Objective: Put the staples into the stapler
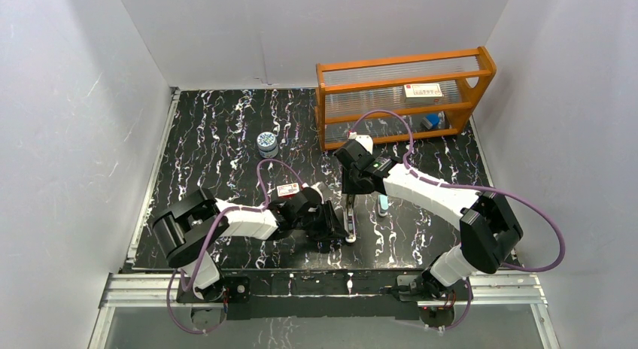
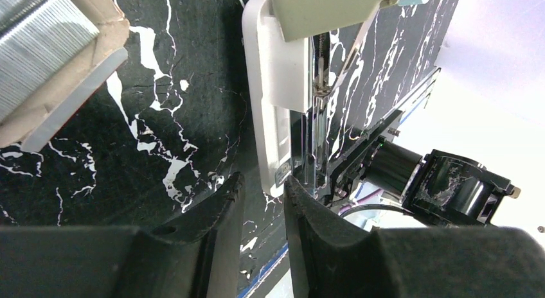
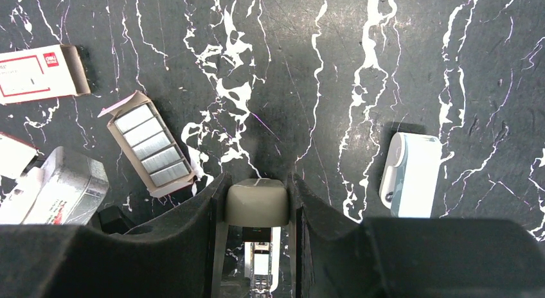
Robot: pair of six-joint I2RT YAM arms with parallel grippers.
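stapler (image 3: 257, 203): rigid, hinged, swung open, beige top clamped in right gripper (image 3: 257, 182), hold by the sides | left gripper (image 2: 263, 185): jaws narrow, just beside stapler base, can't tell if anything is held | staples (image 3: 153, 150): light, brittle strips, left of stapler, apart from both claws, pinch long sides gently

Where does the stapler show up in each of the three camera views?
Top external: stapler lower centre, between the two arms' ends.
Left wrist: stapler upper centre, running down the middle.
Right wrist: stapler bottom centre, its beige end clamped in the right gripper.
Shared landmark: staples, left of it in both wrist views.
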